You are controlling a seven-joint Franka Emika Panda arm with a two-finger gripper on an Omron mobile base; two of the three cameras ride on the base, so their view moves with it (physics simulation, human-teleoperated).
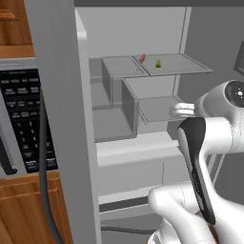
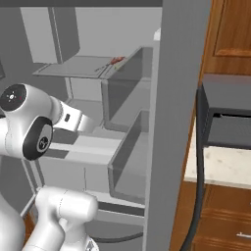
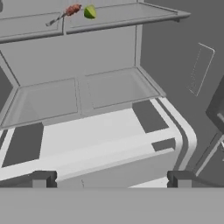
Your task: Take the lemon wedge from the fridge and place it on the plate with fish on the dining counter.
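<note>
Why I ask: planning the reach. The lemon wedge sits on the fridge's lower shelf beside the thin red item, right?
Not the lower shelf: the lemon wedge sits on the fridge's upper shelf, beside the thin red item, as the hand view shows.

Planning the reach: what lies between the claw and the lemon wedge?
In the hand view, the fridge's white ledge and empty lower shelf: the claw sits low, the lemon wedge on the upper shelf.

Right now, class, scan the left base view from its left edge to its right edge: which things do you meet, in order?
Microwave keypad → fridge door edge → small red item → lemon wedge → robot arm.
</note>
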